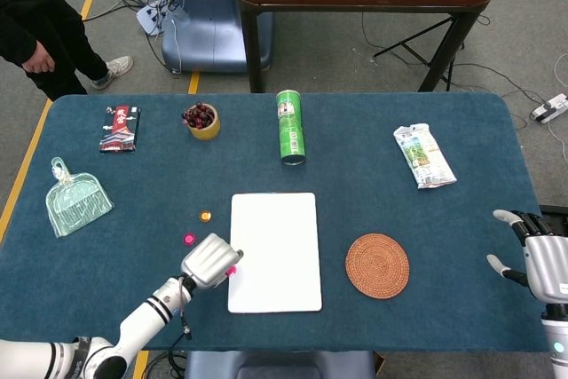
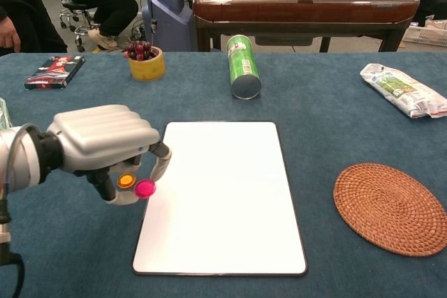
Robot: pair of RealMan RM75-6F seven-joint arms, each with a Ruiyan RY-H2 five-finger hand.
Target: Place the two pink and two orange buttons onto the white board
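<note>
The left hand (image 2: 105, 146) has a pale silver-grey shell with a ridged, rounded back, and its fingers (image 2: 161, 162) show black joints and light tips. Its wrist is a black ring on a white cylindrical forearm (image 1: 146, 315), with a thin dark cable alongside. The right hand (image 1: 537, 255), at the right edge, is the same silver-grey with dark finger segments and pale tips.

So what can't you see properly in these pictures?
- Orange button, chest view: partly tucked under the left robot hand, beside the pink button it pinches. In the head view the hand hides it.
- Right robot hand: cut off by the head view's edge, absent from the chest view.
- Dustpan: only a sliver shows at the chest view's left edge.
- Snack bag: print too small to read.
</note>
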